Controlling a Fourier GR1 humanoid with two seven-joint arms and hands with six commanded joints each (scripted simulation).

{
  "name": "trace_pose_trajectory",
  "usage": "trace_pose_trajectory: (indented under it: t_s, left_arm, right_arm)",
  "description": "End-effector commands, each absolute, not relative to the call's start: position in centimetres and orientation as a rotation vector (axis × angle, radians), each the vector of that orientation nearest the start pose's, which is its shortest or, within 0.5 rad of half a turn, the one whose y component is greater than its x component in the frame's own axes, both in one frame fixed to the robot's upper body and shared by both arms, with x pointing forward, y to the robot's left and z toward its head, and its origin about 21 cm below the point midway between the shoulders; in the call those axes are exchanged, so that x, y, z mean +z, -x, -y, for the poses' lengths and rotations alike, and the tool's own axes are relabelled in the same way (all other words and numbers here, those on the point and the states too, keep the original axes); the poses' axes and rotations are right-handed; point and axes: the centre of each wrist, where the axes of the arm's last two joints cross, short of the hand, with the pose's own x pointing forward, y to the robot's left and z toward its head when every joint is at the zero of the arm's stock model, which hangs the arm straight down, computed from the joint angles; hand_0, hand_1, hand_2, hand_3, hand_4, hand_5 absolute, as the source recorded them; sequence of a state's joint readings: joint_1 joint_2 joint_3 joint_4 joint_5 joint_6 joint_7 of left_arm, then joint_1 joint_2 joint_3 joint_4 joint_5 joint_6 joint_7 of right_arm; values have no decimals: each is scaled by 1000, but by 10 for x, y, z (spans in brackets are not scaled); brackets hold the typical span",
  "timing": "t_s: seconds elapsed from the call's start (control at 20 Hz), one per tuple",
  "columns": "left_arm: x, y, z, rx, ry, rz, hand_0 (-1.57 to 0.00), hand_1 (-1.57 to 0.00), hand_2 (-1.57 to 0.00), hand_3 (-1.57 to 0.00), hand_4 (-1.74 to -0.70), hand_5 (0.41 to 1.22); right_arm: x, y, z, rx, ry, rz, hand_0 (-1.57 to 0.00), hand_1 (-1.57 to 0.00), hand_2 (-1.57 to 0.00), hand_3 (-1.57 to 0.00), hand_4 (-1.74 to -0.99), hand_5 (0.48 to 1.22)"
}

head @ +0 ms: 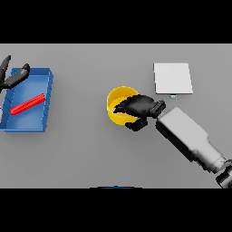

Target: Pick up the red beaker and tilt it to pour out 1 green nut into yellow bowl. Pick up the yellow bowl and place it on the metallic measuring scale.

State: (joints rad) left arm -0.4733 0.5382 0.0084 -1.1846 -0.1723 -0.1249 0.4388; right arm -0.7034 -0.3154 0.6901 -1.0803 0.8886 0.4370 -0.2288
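**Right robot hand at the rim of the yellow bowl, measuring scale close behind**

Head view. The yellow bowl (pixel 118 107) stands upright on the grey table (pixel 90 149), and serves here as the landmark. The right robot hand (pixel 139 108) lies over the bowl's right side, its fingers reaching over the bowl's opening; whether it is grasping the bowl cannot be told. The metallic measuring scale (pixel 172 78), a pale flat plate, lies up and to the right of the bowl, near it but apart. Far to the left of the bowl sits a blue tray (pixel 46 102) holding a red elongated object (pixel 28 104) lying on its side, probably the red beaker. The left robot hand (pixel 12 77) hovers over the tray's far corner, fingers straight and released. No green nut can be made out inside the bowl.

Handling, as a judgement: the bowl looks rigid, light and smooth-walled, hence apt to slip or tip from a one-sided pinch. A hold on the rim, thumb opposing fingers across the wall, seems soundest, and the bowl should be kept level so that any contents stay in.
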Motion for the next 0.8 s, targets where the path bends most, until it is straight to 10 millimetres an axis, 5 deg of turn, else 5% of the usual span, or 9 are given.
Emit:
trace_pose_trajectory:
  t_s: [0.0, 0.05, 0.2, 0.5, 0.75]
  left_arm:
    - [103, -357, -342, -475, -580, 1134, 1, 1, 1, 1, -789, 710]
    - [104, -358, -340, -475, -579, 1138, 1, 1, 1, 1, -788, 710]
    - [106, -355, -343, -467, -580, 1129, 1, 1, 1, 1, -787, 707]
    - [103, -356, -340, -475, -580, 1131, 1, 1, 1, 1, -785, 712]
    - [105, -359, -340, -477, -589, 1127, 1, 1, 1, 1, -775, 706]
  right_arm:
    - [42, -357, 126, 2126, 305, 1241, -455, -407, -349, -322, -1363, 957]
    - [40, -356, 127, 2126, 306, 1237, -678, -640, -594, -572, -1435, 1010]
    - [45, -355, 128, 2135, 284, 1239, -1114, -1094, -1071, -882, -1578, 1113]
    - [51, -355, 129, 2123, 280, 1202, -1451, -1446, -1330, -1171, -1698, 1193]
    - [77, -359, 132, 2114, 295, 1229, -1532, -1530, -1440, -1173, -1727, 1212]
